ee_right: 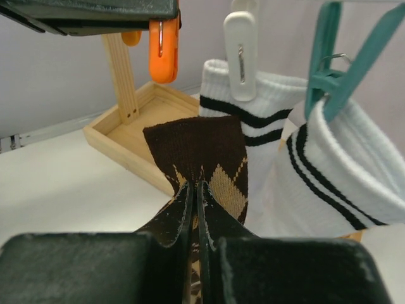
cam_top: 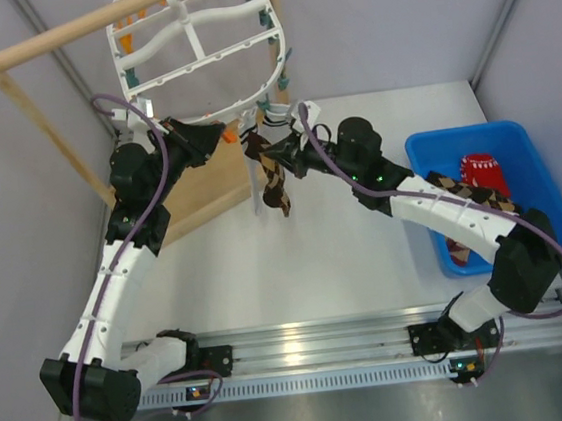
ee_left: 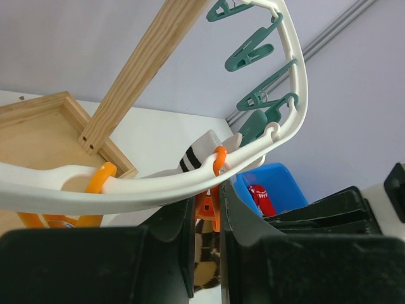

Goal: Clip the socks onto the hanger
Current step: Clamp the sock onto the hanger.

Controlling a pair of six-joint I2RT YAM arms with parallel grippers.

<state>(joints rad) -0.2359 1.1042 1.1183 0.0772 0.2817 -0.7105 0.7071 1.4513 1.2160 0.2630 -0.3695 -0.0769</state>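
Right gripper [ee_right: 193, 188] clamped on the argyle sock [ee_right: 202, 149], cuff up, just below the orange clip [ee_right: 164, 50]. Left gripper [ee_left: 207, 197] jaws pinch that clip on the hanger [ee_left: 158, 187] rim (two white socks [ee_right: 354, 171] hang clipped alongside). A red sock [cam_top: 480, 171] lies in the blue bin [cam_top: 435, 159].

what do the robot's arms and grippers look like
The left arm and right arm have white links, bulky black joints and purple cables looped alongside. The left gripper and right gripper have matte black, tapering fingers.
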